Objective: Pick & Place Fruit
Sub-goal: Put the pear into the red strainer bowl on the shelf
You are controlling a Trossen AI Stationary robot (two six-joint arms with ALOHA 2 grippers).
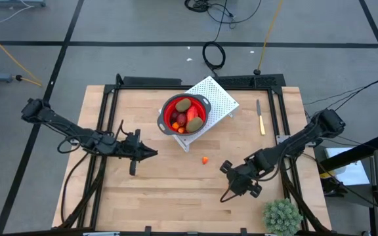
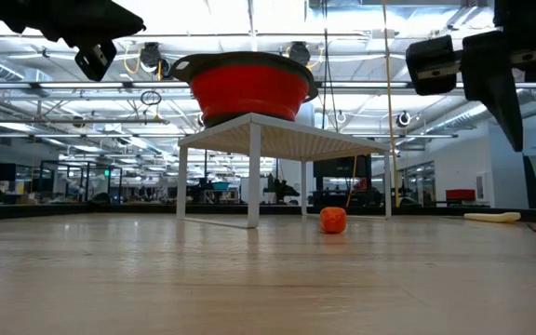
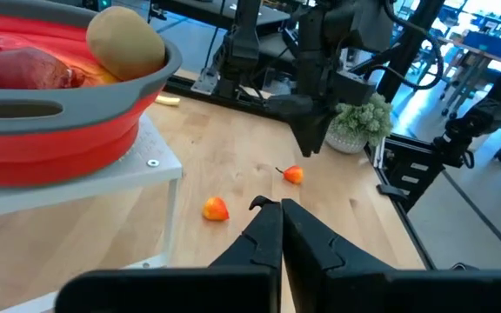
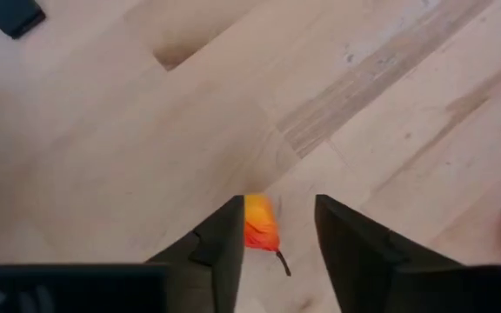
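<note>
The red bowl with the grey rim sits on a white perforated stand and holds brown-green ovals and red fruit pieces. One tiny orange bit lies on the table near the stand. A second orange bit with a dark stem lies on the wood and shows between the open fingers of my right gripper, which hovers above it. My left gripper is shut and empty, raised left of the stand.
A yellow-handled knife lies near the table's far right. The spiky green plant stands at the near right corner, close to my right arm. Bare wood stretches across the near half between the two grippers.
</note>
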